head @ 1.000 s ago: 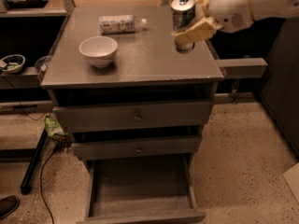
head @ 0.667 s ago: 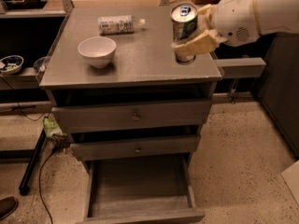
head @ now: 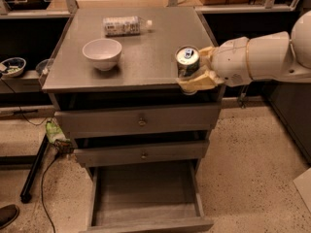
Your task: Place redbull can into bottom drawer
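Note:
The redbull can point(head: 187, 63), slim and silver with a shiny top, hangs upright over the front right edge of the cabinet top point(head: 136, 42). My gripper point(head: 194, 71) is shut on it, tan fingers point(head: 200, 82) wrapped around its lower half, with the white arm reaching in from the right. Below, the bottom drawer point(head: 146, 195) is pulled out, its flat grey floor bare.
A white bowl point(head: 102, 53) and a clear plastic bottle point(head: 124, 25) lying on its side rest on the cabinet top. Two upper drawers point(head: 141, 123) with small knobs are shut. Cables and a black stand leg point(head: 34, 171) lie on the floor at left.
The arm has carried the can toward the front edge of the cabinet top and lower; the can now appears farther from the camera.

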Controlling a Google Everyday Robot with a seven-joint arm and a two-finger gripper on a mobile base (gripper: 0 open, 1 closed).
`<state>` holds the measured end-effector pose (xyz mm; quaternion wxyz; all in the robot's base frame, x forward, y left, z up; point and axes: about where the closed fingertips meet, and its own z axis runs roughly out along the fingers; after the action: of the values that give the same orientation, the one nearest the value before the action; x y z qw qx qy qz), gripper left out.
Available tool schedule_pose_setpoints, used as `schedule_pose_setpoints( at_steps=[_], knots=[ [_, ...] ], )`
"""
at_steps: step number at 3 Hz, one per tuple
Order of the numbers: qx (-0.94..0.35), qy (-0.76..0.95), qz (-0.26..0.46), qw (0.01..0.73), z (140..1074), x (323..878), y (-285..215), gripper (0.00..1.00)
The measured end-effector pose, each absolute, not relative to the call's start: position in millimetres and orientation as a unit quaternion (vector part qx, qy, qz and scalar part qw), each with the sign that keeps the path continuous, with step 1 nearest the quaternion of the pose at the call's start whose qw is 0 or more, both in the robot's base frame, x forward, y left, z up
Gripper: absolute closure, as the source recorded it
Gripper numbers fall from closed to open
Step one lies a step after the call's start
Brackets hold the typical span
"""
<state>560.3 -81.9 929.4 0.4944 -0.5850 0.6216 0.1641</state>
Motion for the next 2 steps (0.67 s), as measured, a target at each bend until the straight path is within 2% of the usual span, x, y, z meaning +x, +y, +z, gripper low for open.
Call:
schedule_pose_setpoints(
  at_steps=[2],
  knots=[
    [-0.583, 0.623, 0.181, 0.489, 922.9, 561.8, -78.0, 1.0]
  ],
)
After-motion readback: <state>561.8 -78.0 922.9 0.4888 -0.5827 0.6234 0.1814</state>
